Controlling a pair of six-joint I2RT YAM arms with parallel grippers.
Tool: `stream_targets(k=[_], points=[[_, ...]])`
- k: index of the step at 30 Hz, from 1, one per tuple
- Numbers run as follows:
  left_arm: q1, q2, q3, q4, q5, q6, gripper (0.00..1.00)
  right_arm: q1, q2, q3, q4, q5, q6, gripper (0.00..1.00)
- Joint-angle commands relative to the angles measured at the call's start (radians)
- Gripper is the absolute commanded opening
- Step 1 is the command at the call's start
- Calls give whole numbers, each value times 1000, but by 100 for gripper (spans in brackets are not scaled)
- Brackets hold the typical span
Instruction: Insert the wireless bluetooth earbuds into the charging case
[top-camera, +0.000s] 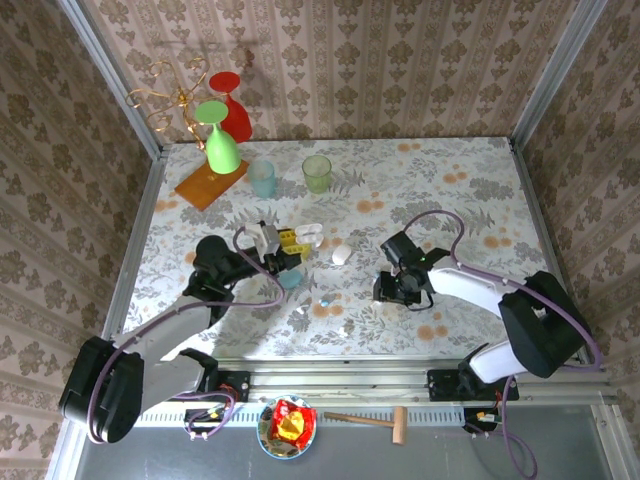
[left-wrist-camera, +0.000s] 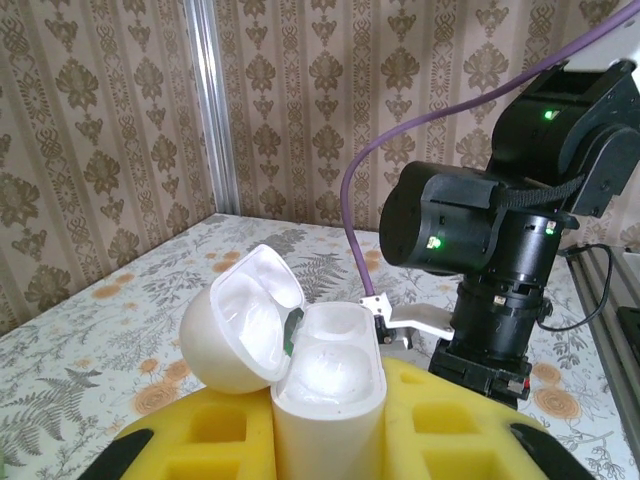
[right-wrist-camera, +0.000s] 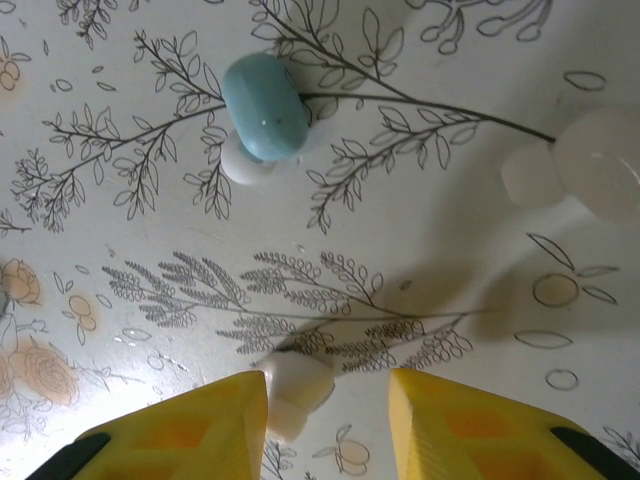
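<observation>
The floral surface (top-camera: 450, 200) carries most items. The left claw (left-wrist-camera: 330, 435) is closed on the white charging case (left-wrist-camera: 325, 385), holding it upright with the lid (left-wrist-camera: 240, 320) hinged open to one side. To the right of the charging case in the top view, the right claw (right-wrist-camera: 328, 388) points down with its jaws apart, gripping nothing. A white earbud (right-wrist-camera: 295, 392) lies between them against one yellow finger (right-wrist-camera: 200, 435), and a pale-blue earbud (right-wrist-camera: 264, 105) lies on the surface, likewise apart from the charging case.
</observation>
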Motion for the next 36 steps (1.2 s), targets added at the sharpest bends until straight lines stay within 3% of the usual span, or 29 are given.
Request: stream_targets(k=[1,18,28,36], points=[[-1,-24,10,-3,-10,25,0,5,42,19,10,-29,16,37],[0,19,23,27,5,16,0,28,19,24,24,-94,94,34],[-2,56,39,63,21,-2,0,20,-7,17,-3,-38,-33,37],[-4,46,33,57,15,-7,0,15,61,39,-16,-61,-23,35]])
